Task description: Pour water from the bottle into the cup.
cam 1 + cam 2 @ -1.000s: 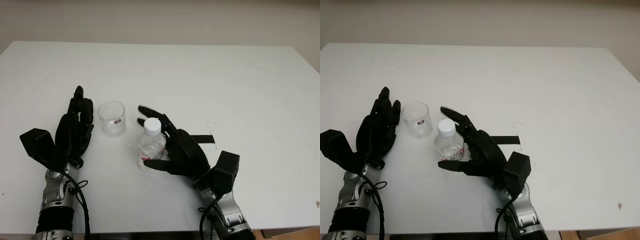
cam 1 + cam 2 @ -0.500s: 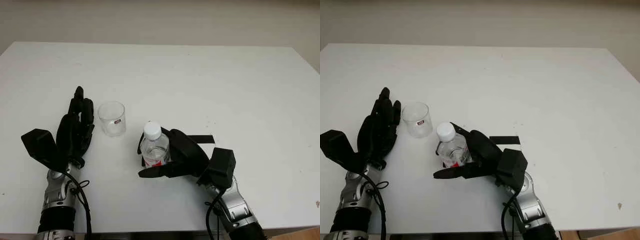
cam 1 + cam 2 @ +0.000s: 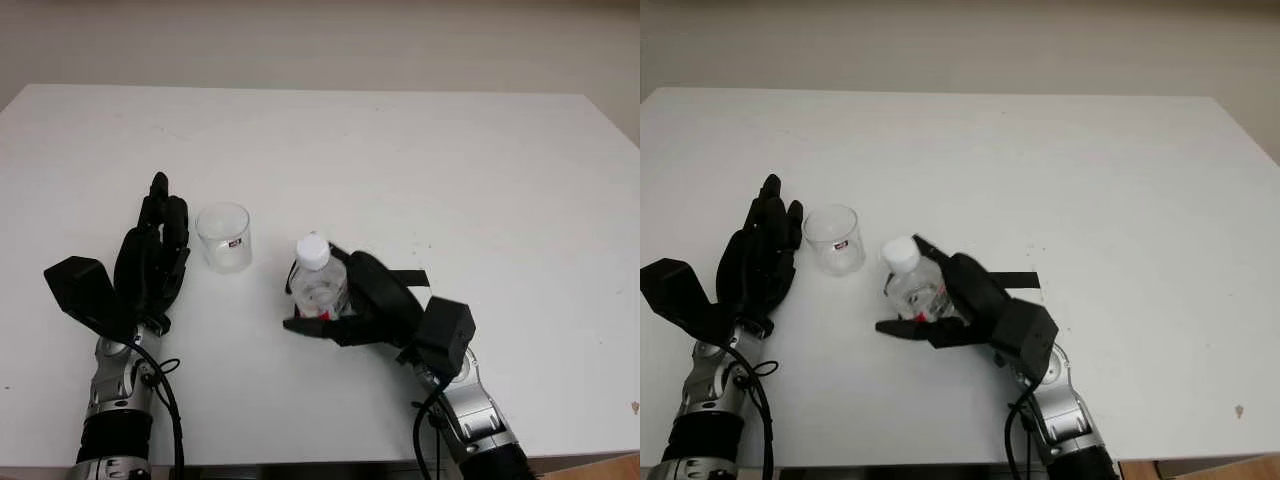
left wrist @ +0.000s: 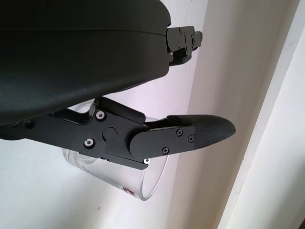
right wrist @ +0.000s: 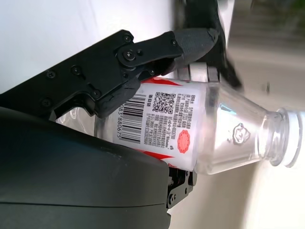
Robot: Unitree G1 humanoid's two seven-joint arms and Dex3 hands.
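A small clear water bottle (image 3: 318, 287) with a white cap and a red-and-white label (image 5: 167, 117) is near the front middle of the white table (image 3: 420, 150). My right hand (image 3: 303, 300) is shut on it, with the thumb in front and the fingers (image 5: 190, 40) wrapped around its body. The bottle leans slightly. An empty clear cup (image 3: 224, 237) stands upright to the left of the bottle. My left hand (image 3: 157, 245) is open just left of the cup, with one finger (image 4: 200, 133) across the cup's rim (image 4: 152, 183) in the left wrist view.
A short strip of black tape (image 3: 408, 278) lies on the table just right of my right hand. The table's front edge runs close below both arms. A pale wall rises behind the far edge.
My right hand has closed its fingers around the bottle. The bottle has shifted slightly right and now leans. My left hand and the cup have stayed put.
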